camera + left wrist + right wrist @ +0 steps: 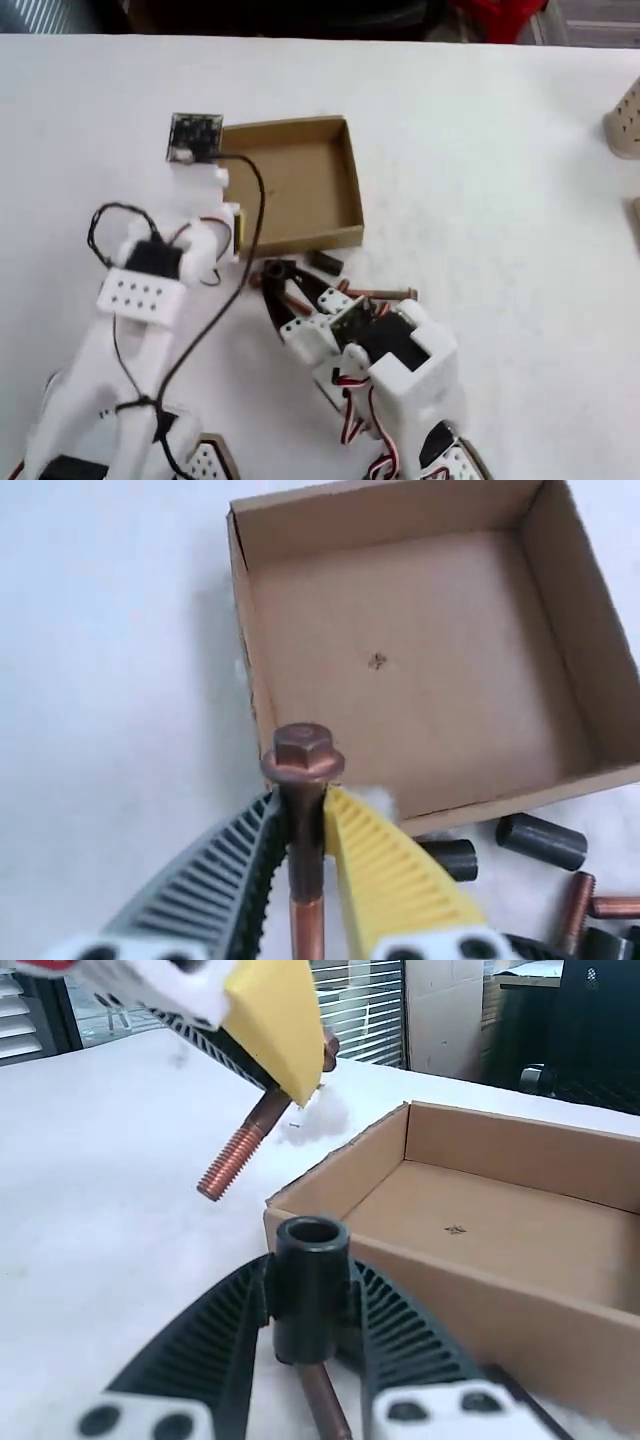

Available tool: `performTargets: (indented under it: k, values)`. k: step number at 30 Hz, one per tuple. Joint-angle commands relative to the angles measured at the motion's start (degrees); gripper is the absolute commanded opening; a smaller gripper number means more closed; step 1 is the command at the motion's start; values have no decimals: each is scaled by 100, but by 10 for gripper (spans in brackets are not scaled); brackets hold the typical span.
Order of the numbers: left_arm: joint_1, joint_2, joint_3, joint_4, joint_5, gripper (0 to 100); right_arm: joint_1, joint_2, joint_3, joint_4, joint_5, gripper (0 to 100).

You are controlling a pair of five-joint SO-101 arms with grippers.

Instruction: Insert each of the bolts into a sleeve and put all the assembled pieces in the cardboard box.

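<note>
My left gripper point(303, 802) is shut on a copper bolt point(303, 755), hex head up, held just outside the near corner of the cardboard box point(420, 660). My right gripper point(310, 1272) is shut on a black sleeve point(310, 1280), upright with its bore open. In the right wrist view the left gripper point(285, 1088) hangs above and beyond the sleeve, the bolt point(240, 1155) tilted with its threaded end down, apart from the sleeve. In the high view the left gripper point(238, 232) is beside the box point(355, 190) and the right gripper point(275, 275) is just in front of it.
Loose black sleeves point(540, 840) and copper bolts point(575, 910) lie on the white table in front of the box; from above they show as a sleeve point(323, 262) and a bolt point(380, 293). A beige perforated object point(625, 120) stands at the far right edge.
</note>
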Motion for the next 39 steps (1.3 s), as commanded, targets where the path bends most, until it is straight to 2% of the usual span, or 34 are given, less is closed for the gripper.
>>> performTargets:
  k: [1, 6, 14, 18, 31, 37, 39]
  values:
    - [215, -980, 598, -818, 79, 22, -13, 13, -62, -127, -35, 14]
    - [251, -1666, 1275, -1530, 79, 22, -13, 13, -70, -119, -44, 14]
    - [251, -3002, 2857, -3640, 79, 22, -13, 13, -88, -119, -53, 14]
    - [259, -3635, 3402, -4114, 79, 22, -13, 13, -88, -31, -53, 14]
    - [1042, -6079, 4800, -4114, 53, 22, -13, 13, -97, -22, -35, 14]
    - [1429, -7284, 4888, -2769, 53, 22, -13, 13, -88, -22, -35, 14]
    - [1569, -7248, 4923, -2664, 53, 22, -13, 13, -88, -22, -26, 14]
